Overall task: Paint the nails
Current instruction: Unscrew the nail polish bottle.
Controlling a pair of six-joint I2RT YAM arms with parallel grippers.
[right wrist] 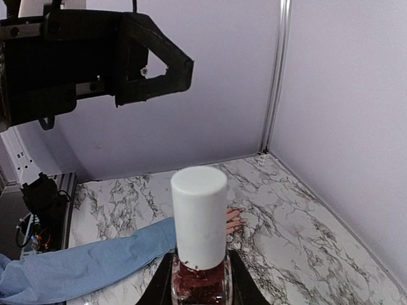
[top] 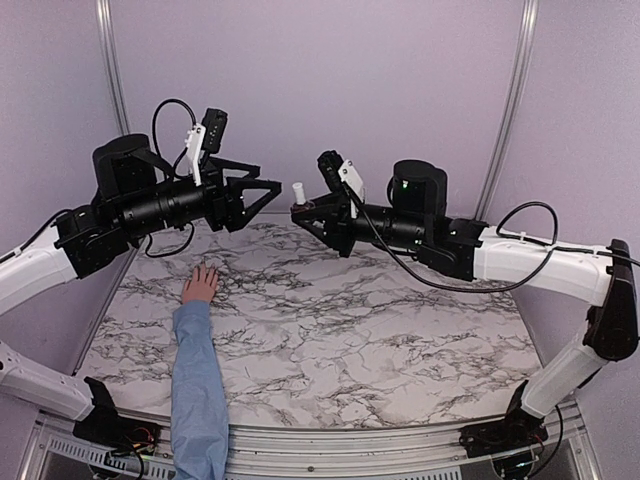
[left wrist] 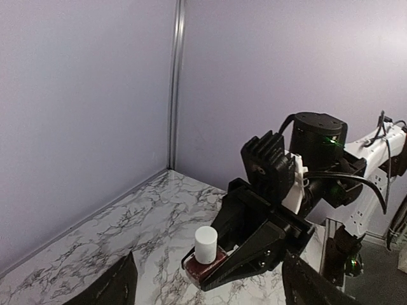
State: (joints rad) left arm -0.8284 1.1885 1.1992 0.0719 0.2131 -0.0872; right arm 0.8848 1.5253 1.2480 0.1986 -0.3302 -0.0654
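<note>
The right claw [top: 300,208] is clamped on the glass body of a small dark polish bottle [top: 298,196]. It holds the bottle upright in the air with the white cap [right wrist: 199,216] on, probably so the other arm can unscrew it. The left claw [top: 268,197] faces the bottle close by, jaws spread wide and empty, seemingly lined up for that grasp. The nails [top: 206,270] wait below on a hand [top: 201,287] laid flat on the marble worktop [top: 400,330], too small to make out. With the cap on, painting has likely not begun.

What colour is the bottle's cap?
White cylindrical cap on the dark red bottle; best in right wrist view.
</note>
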